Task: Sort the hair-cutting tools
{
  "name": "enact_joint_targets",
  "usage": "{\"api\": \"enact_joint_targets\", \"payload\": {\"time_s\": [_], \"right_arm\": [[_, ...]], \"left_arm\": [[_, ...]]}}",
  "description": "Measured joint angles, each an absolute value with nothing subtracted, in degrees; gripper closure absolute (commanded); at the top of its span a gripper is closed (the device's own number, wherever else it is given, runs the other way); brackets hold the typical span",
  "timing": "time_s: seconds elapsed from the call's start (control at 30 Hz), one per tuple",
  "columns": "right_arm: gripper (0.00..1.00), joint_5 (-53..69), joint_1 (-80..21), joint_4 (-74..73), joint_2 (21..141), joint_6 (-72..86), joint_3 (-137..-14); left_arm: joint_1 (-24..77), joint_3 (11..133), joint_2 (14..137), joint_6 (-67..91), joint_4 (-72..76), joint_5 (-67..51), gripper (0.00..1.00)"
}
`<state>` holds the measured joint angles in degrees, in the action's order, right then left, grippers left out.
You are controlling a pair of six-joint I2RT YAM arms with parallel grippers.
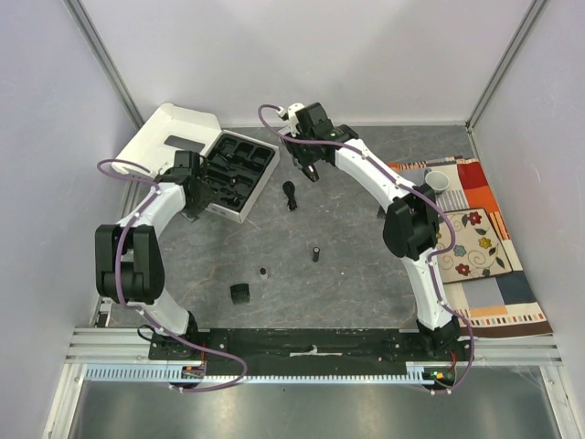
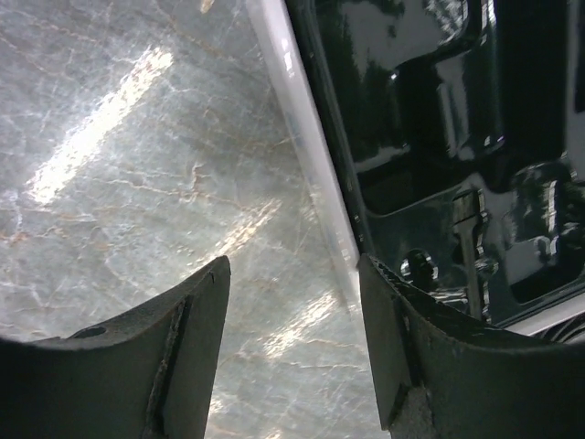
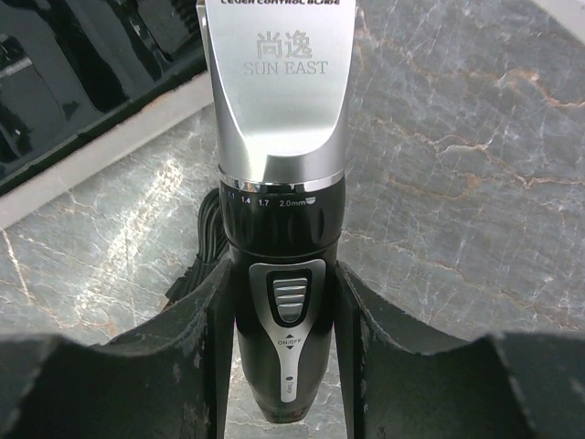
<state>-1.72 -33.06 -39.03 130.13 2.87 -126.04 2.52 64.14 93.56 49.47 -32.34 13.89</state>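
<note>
Pretty early days on the sorting, by the look of it. The hair clipper (image 3: 279, 137) is gripped around its black lower body by the right tool (image 3: 281, 279) and held over the desk (image 1: 366, 274), near the black tray (image 1: 239, 174) of the white box, so it's not yet put away. The left tool (image 2: 292, 274) is seen with its jaws apart and nothing clamped between them, parked right at the box's white rim (image 2: 306, 155).

Out on the desk, the coiled cord (image 1: 290, 194), one tiny cylinder (image 1: 315, 251), a second cylinder (image 1: 263, 273) and a black comb attachment (image 1: 239, 294) are left loose, apart from the tray. Whether anything is already slotted into the tray can't be told, since it's all black on glossy black. So at least five pieces are reckoned to be left to place, clipper included.
</note>
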Motion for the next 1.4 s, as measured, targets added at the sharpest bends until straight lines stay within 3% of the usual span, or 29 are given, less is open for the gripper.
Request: {"api": "enact_joint_targets", "payload": {"time_s": [0.6,0.7,0.73,0.83,1.03,1.4], "right_arm": [[0.78,-0.93,-33.34,-35.55,130.1,2.07,-117.6],[0.79,-0.23,-33.41,-35.11,130.1,2.39,-116.6],[0.79,-0.01,-33.45,-35.07,130.1,2.52,-116.33],[0.79,0.27,-33.69,-34.3,130.1,2.79,-115.24],[0.79,0.27,-34.02,-34.02,130.1,3.25,-113.14],[0.78,-0.93,-34.26,-34.02,124.46,2.94,-106.87]], "left_arm": [[0.3,68.73,101.36,54.33,-28.42,13.21,0.37],[-1.17,68.88,103.31,54.48,-28.16,12.93,0.47],[-1.63,69.08,103.96,54.52,-28.1,12.8,0.57],[-2.31,69.91,105.1,54.68,-27.38,11.81,0.75],[-2.61,70.13,105.3,54.63,-27.79,11.18,0.95],[-3.03,70.13,105.38,46.3,-26.74,5.61,0.98]]}}
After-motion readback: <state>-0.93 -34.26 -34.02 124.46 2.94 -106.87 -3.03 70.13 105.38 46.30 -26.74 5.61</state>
